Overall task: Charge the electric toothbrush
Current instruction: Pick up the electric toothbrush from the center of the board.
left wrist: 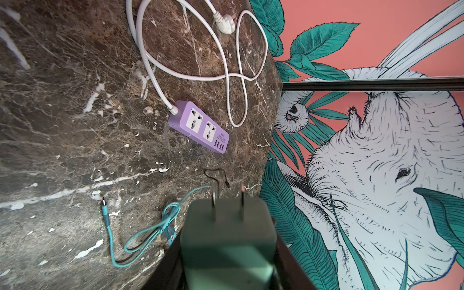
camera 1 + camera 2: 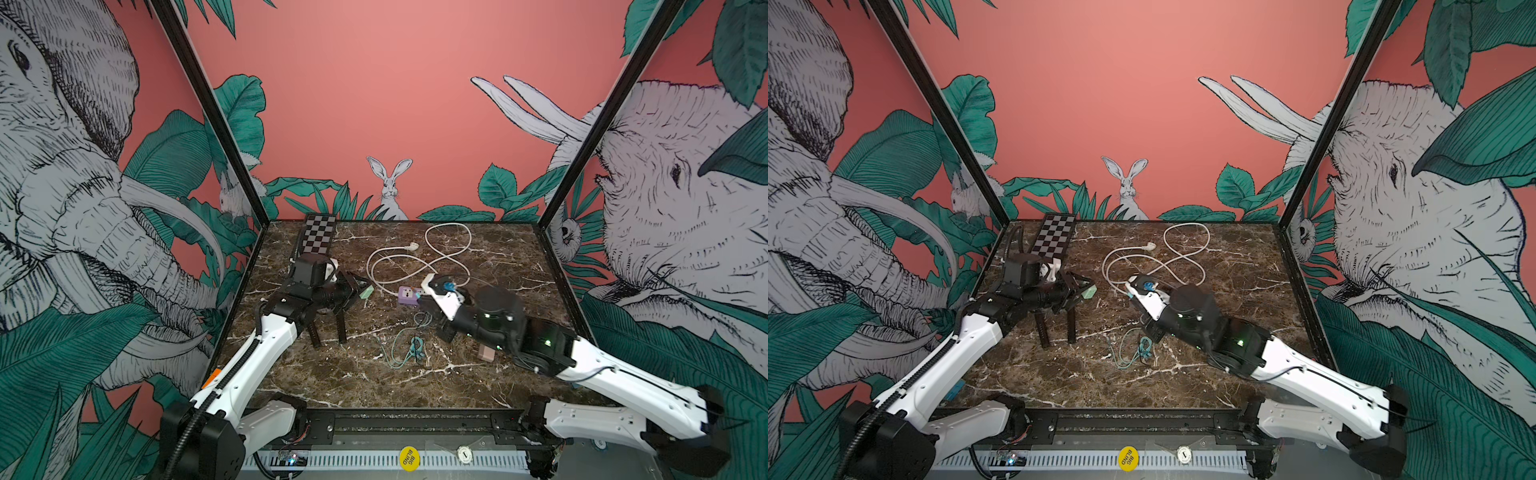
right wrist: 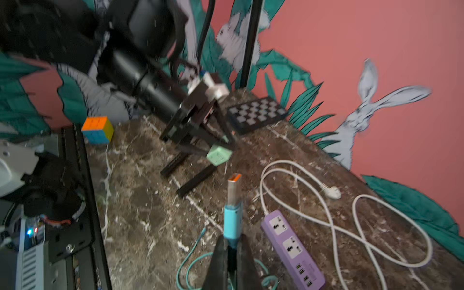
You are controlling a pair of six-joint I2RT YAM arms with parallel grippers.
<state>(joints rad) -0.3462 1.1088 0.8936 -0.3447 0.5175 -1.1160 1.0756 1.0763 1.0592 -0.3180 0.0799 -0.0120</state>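
Note:
My left gripper (image 1: 227, 247) is shut on a mint-green charger adapter (image 1: 226, 233), which in a top view (image 2: 366, 293) hangs above the table's left half. Its two prongs point toward the purple power strip (image 1: 198, 126). My right gripper (image 3: 232, 241) is shut on the teal housing of a USB plug (image 3: 233, 198), whose metal end sticks out past the fingertips toward the adapter (image 3: 218, 154). The rest of the teal cable (image 2: 409, 351) lies coiled on the marble, with its small end (image 1: 104, 204) loose. The electric toothbrush is out of view.
The power strip's white cord (image 2: 449, 249) loops over the back of the table, its plug (image 2: 413, 246) lying loose. A checkerboard (image 2: 319, 239) lies at the back left. A colour cube (image 3: 98, 129) sits by the front left edge. A small pinkish block (image 2: 484, 353) lies under the right arm.

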